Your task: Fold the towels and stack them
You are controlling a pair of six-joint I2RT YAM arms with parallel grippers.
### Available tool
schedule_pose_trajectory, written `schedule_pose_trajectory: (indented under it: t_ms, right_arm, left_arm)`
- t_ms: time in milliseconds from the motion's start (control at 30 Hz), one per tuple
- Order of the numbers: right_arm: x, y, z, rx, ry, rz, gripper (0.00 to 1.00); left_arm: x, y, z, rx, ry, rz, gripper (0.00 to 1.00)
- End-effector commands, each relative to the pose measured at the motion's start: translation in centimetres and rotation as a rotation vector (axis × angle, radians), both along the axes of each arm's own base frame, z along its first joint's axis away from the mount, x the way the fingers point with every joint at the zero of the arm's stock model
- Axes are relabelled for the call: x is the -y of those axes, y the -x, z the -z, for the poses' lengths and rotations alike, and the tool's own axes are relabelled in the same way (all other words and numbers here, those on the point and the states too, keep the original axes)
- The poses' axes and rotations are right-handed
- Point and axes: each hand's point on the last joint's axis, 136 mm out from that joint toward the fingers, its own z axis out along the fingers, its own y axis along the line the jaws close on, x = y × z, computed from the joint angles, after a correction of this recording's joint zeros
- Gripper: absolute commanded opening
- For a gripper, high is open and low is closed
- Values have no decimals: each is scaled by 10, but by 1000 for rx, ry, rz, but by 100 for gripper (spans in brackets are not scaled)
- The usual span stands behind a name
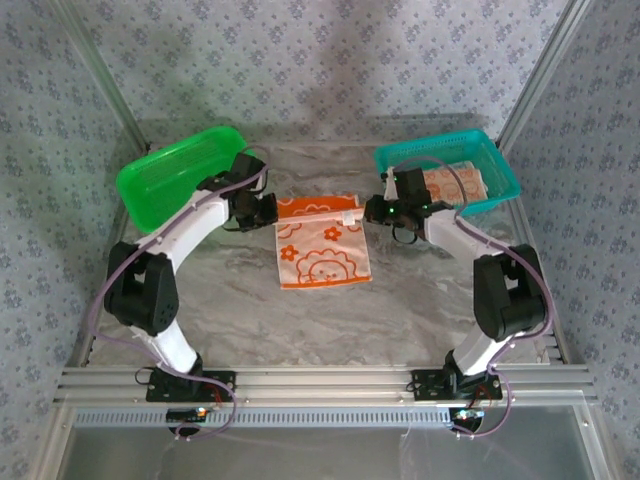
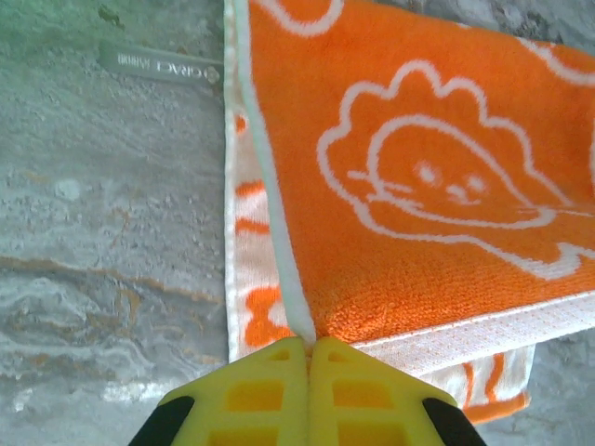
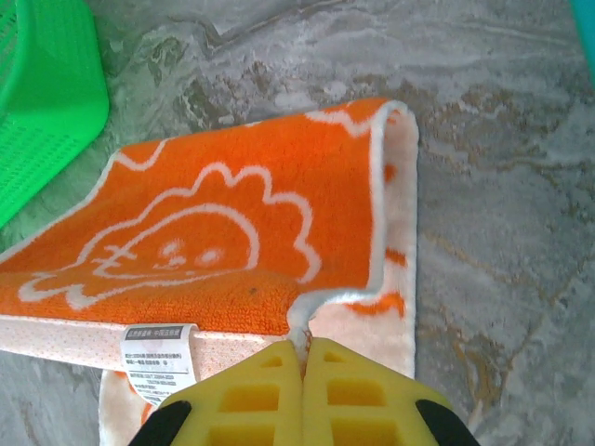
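Note:
A towel [image 1: 322, 258] lies mid-table, cream with orange sun faces. Its far edge is turned over toward me, baring the orange underside with white faces [image 2: 418, 186] [image 3: 214, 232]. My left gripper [image 1: 270, 212] [image 2: 310, 342] is shut on the left corner of that turned-over edge. My right gripper [image 1: 368, 212] [image 3: 305, 344] is shut on the right corner. Both pinched corners hang well above the cream layer. Another folded towel [image 1: 455, 183], cream with orange print, rests in the teal basket [image 1: 500, 180].
A green basket [image 1: 175, 175] [image 3: 46, 93] stands at the back left, close behind my left arm. A white care label [image 3: 160, 348] hangs off the towel's hem. A grey tag [image 2: 158, 63] lies on the marble table beside the towel.

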Motion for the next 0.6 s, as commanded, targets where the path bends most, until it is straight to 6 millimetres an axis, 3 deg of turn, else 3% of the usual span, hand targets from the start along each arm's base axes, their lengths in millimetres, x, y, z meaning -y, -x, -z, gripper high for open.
schedule_pose_trajectory:
  t_ms: [0,567]
  right_arm:
    - [14,8,-9,35,20,48,0]
    - [12,68,31,-50,71,14,0]
  left_arm:
    - [-15,10,-4,14,-34,-62,0]
    - [-2,69,26,-22,-52,-65,0]
